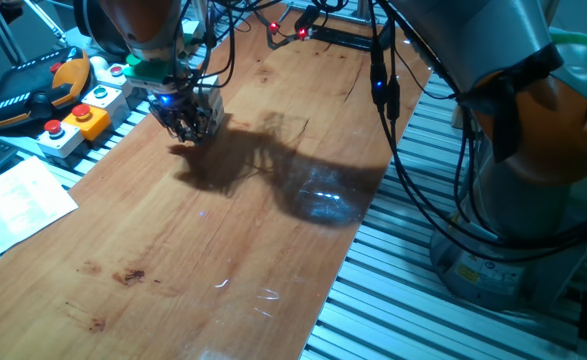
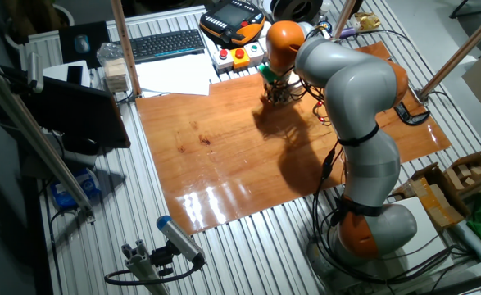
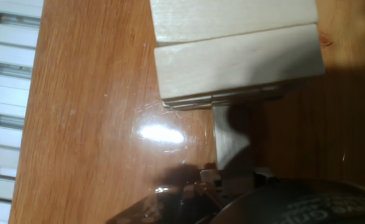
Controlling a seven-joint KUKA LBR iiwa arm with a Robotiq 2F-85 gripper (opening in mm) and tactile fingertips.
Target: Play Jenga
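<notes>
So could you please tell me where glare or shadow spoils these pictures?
Hand view: a white glare spot on the board beside the Jenga tower. One fixed view: the arm's shadow darkens the tabletop beside the claw. Other fixed view: bright reflections at the near edge.

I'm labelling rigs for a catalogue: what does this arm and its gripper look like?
The arm is glossy silver-grey with rounded links and orange joint bands. Black cables hang along it. The gripper is small, dark and metallic under a green mount, with a blue light.

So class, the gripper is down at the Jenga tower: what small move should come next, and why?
Probably a slow, straight push or pull along the block sticking out from under the tower, since the gripper sits right at it; its grip is hidden.
</notes>
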